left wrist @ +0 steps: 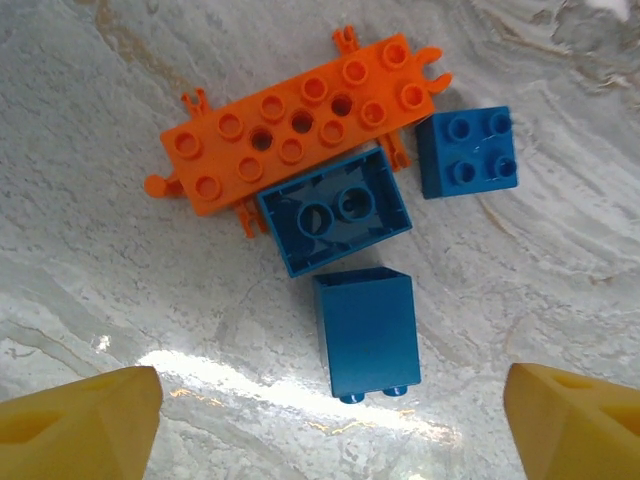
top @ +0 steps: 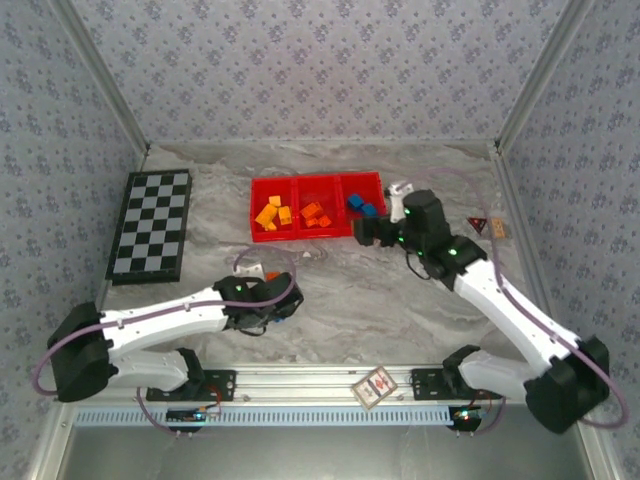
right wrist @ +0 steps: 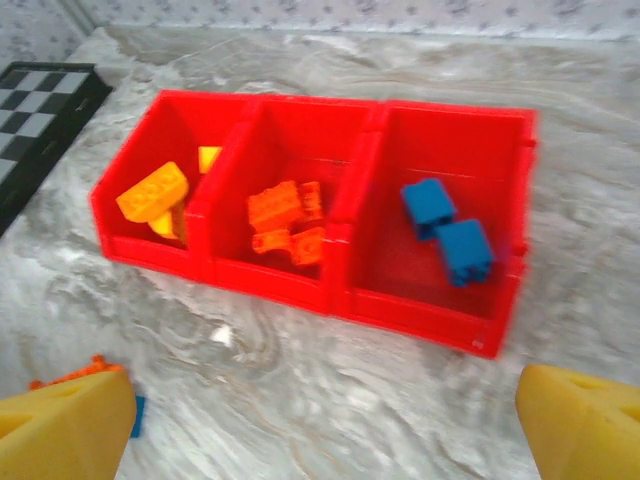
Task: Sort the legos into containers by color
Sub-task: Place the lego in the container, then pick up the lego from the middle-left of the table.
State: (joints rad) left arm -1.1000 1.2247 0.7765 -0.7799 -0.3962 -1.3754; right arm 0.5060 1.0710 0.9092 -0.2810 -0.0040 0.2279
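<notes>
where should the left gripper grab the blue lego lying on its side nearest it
Grip the blue lego on its side across its two smooth side faces, coming straight down. Both faces are clear, while its far end nearly meets the upturned blue lego and its studded end faces the left gripper.

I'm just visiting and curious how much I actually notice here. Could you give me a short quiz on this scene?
1. True or false: the two sorted blue bricks lie in the middle compartment of the red tray.
2. How many loose blue bricks lie on the table beside the long orange brick? A) one B) three C) five
3. Fill in: the tray's left compartment holds ___ bricks.
Key: 1 false, the right compartment; 2 B; 3 yellow-orange bricks.
</notes>
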